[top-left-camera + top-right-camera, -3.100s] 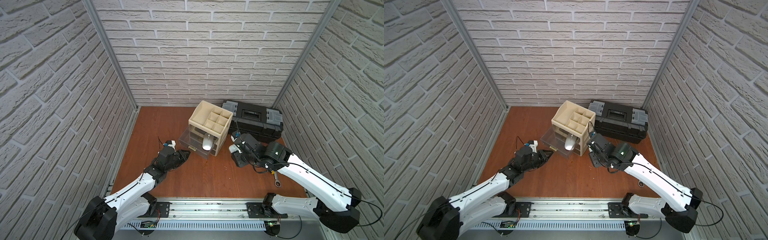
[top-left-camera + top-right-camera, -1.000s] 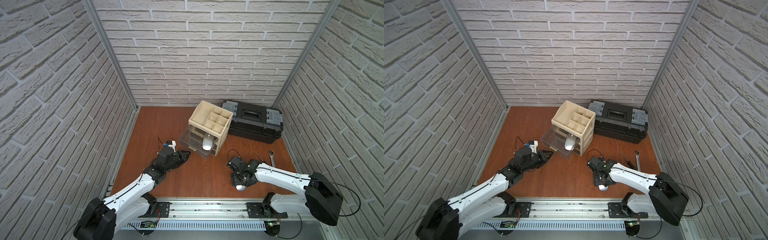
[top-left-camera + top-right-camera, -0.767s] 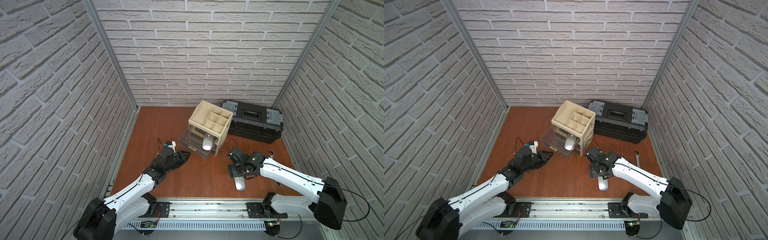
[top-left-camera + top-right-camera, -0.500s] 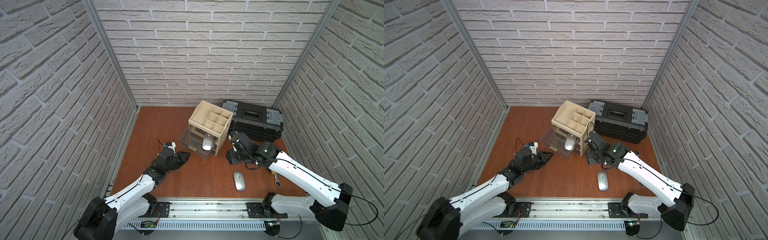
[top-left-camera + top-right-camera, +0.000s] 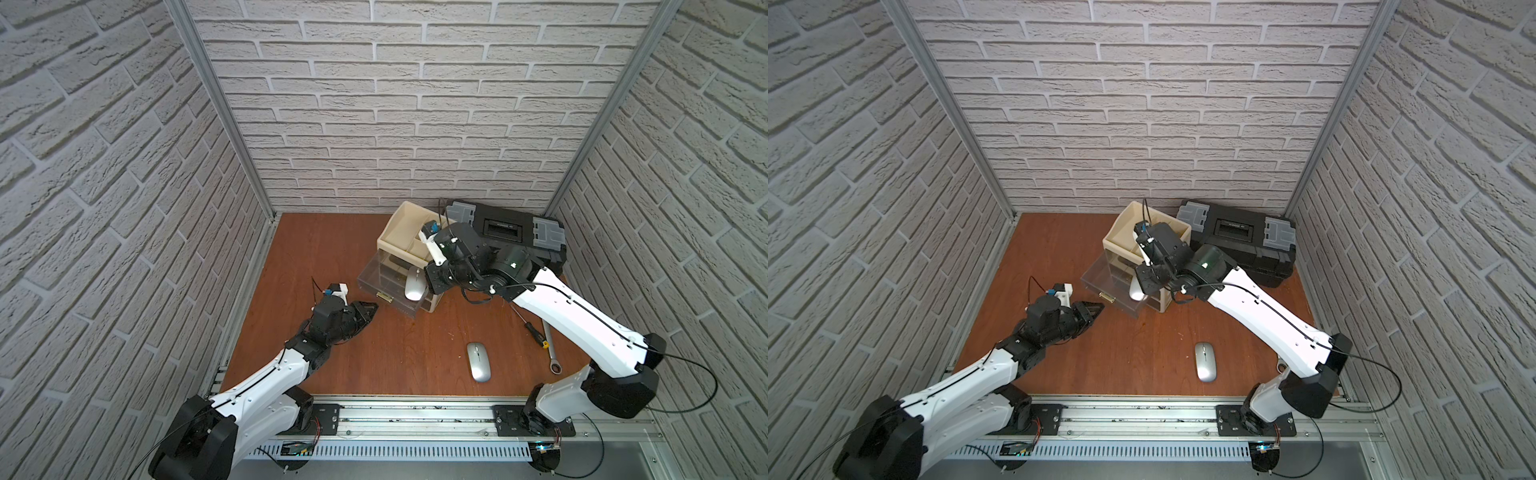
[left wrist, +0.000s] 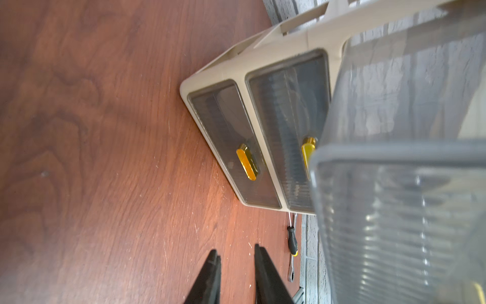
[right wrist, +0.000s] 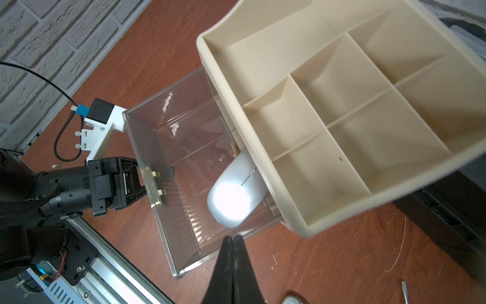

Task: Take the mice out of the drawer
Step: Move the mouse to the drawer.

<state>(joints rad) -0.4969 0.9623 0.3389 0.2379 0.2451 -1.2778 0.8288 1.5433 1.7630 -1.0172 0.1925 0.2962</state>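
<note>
Toolbox [image 5: 505,226]: black with grey latches, sitting against the back wall [image 5: 395,124].
Screwdriver [image 5: 534,332]: black-handled, lying flat on the wooden worktop [image 5: 332,257].
Wrench [image 5: 550,351]: steel, lying just beside the Screwdriver, ring end pointing frontward.

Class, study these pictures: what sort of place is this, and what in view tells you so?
Probably a robot test cell, dressed as a workshop: brick-pattern panels on metal posts, two robot arms mounted on a rail, and a toolbox, wrench and screwdriver on the wooden tabletop.
</note>
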